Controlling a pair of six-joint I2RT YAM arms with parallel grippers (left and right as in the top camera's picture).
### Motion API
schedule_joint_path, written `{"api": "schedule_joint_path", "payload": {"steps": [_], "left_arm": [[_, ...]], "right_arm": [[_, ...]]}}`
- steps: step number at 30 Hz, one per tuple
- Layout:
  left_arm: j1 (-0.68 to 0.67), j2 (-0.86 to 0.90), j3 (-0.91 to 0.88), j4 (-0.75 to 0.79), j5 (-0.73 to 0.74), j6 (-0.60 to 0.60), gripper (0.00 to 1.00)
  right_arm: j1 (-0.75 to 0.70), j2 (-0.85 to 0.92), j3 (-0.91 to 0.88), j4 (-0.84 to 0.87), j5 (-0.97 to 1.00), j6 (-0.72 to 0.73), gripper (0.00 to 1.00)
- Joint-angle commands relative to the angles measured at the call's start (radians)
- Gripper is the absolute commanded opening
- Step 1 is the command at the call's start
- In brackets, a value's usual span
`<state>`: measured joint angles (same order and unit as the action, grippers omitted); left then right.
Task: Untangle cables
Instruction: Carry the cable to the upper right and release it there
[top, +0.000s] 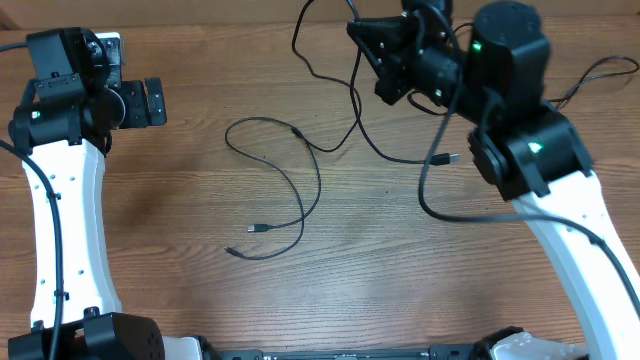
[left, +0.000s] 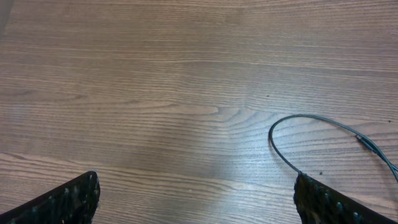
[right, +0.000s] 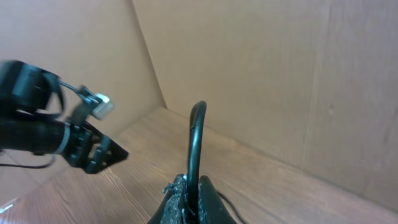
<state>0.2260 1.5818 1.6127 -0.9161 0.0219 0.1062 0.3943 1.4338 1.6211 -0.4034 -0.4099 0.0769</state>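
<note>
Left wrist: left claw is wide open with nothing between the jaws. Only its two fingertips show, in the bottom corners. Beyond the tip at frame right, a thin black cable loop lies flat on the wood tabletop.

Right wrist: right claw is clamped tight on a black pinched cable. The cable stands up out of the closed tips and bends over at the top. Behind it is the left arm at frame left, then a cardboard wall along the tabletop's far edge.

Overhead, front to back:
- Two small plug ends lie near mid-tabletop, close together but not touching.
- Strands run back from them into the cable loop, which sits between the two claws and touches neither.
- Further back, a third plug sits just beside the right arm.
- Further back still, the left claw is at far left, jaws apart, over bare wood.
- The right claw is at far right-centre, with thin strands running from it toward the loop and toward the back edge.

Strands cross at the loop's right side. Can't tell if that's one cable or two.
</note>
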Motion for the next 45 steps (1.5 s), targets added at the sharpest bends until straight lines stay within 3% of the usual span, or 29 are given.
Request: {"api": "schedule_joint_path", "payload": {"steps": [1, 5, 11, 23, 27, 45], "left_arm": [[-0.002, -0.005, 0.008, 0.001, -0.003, -0.013, 1.00], [-0.002, -0.005, 0.008, 0.001, -0.003, -0.013, 0.99], [-0.002, -0.005, 0.008, 0.001, -0.003, -0.013, 0.99], [-0.002, -0.005, 0.008, 0.001, -0.003, -0.013, 1.00], [-0.002, -0.005, 0.008, 0.001, -0.003, -0.013, 0.99], [-0.002, -0.005, 0.008, 0.001, -0.003, -0.013, 1.00]], "right_arm": [[-0.001, -0.079, 0.010, 0.011, -0.010, -0.011, 0.04], [-0.006, -0.125, 0.010, 0.008, 0.000, -0.011, 0.04], [-0.008, -0.174, 0.010, -0.026, 0.163, -0.011, 0.04], [-0.011, -0.191, 0.010, -0.170, 0.760, -0.011, 0.04], [-0.052, -0.186, 0.010, -0.220, 0.879, -0.011, 0.04], [-0.492, -0.032, 0.009, -0.391, 0.672, 0.008, 0.04]]}}
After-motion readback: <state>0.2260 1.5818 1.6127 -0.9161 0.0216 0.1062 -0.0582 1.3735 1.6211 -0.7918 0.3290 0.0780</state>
